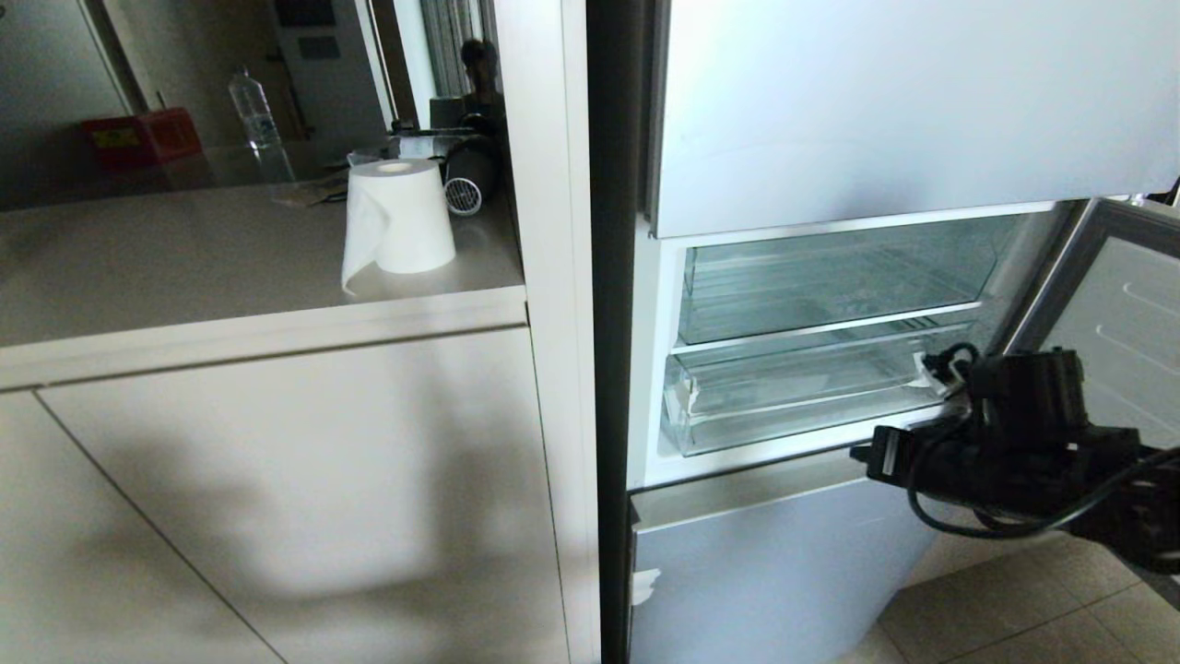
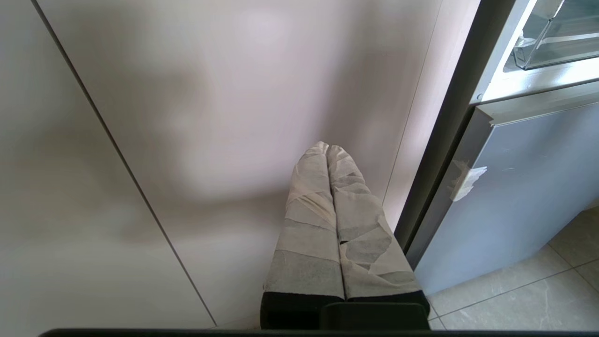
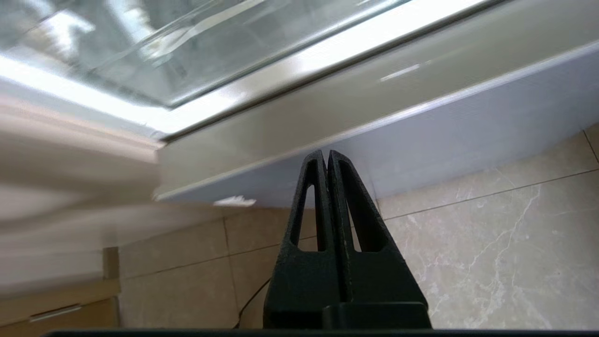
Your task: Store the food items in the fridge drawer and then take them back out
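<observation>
One working arm: right gripper (image 3: 327,159) pressed together, empty; spread fingers before hooking fridge drawer (image 1: 793,406) lip, pull straight

Fridge drawer (image 1: 793,406) front unobstructed; open door (image 1: 1115,323) flanks right side.

Soft daylight fills the head view, dim overall, with a broad blurred shadow lying across the cabinet door (image 1: 304,498) below the desk (image 1: 184,267). The paper roll (image 1: 398,218) stands bright against it. The open fridge compartment glows, its clear drawer (image 1: 793,392) catching pale reflections. In the left wrist view another soft shadow falls on the cabinet panel (image 2: 210,117). The right wrist view is smeared by motion blur, worst toward one side, with a glaring white strip along the fridge sill (image 3: 281,70).
</observation>
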{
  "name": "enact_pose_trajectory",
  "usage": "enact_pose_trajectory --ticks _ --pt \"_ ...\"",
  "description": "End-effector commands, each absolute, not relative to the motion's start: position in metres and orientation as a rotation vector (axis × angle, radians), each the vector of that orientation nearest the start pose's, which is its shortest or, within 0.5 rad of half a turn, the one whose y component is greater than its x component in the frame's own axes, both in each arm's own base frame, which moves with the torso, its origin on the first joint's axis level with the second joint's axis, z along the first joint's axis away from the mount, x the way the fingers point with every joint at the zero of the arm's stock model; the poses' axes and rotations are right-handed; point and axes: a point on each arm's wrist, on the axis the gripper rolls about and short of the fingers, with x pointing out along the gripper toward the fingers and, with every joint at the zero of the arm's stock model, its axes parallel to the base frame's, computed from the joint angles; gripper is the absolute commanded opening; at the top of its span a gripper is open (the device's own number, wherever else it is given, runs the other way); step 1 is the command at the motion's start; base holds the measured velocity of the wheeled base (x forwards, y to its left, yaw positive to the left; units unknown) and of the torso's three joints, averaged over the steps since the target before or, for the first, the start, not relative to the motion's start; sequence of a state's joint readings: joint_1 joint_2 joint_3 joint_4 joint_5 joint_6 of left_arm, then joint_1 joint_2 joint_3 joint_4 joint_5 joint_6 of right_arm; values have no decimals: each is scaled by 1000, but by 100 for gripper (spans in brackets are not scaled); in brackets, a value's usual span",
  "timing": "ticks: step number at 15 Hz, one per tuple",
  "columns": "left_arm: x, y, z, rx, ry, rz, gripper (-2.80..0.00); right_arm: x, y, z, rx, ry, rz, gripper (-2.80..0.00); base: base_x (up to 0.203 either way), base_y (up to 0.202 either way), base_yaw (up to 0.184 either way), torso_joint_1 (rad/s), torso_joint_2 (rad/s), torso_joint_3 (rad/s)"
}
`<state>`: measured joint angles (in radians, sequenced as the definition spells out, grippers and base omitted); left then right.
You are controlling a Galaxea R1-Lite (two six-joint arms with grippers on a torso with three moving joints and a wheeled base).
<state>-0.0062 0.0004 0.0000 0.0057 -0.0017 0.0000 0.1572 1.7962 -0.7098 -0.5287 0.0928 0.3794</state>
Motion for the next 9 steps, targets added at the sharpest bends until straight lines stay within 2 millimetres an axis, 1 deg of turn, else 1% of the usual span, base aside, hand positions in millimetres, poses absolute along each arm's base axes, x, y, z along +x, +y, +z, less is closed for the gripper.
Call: enact_pose_trajectory --ticks 1,2,4,7,9 --pt "-23 0 75 0 6 -8 -280 327 54 94 345 650 124 -280 0 0 0 0 0 0" --pt "-23 0 75 0 6 -8 -280 339 56 91 341 645 126 -280 0 0 0 0 0 0" --pt "-23 0 75 0 6 -8 -280 356 59 85 330 637 132 -280 0 0 0 0 0 0" --pt "-23 0 75 0 6 -8 -280 385 65 83 343 596 141 -280 0 0 0 0 0 0" --pt "-23 0 75 0 6 -8 -280 397 75 83 362 573 161 -280 0 0 0 0 0 0"
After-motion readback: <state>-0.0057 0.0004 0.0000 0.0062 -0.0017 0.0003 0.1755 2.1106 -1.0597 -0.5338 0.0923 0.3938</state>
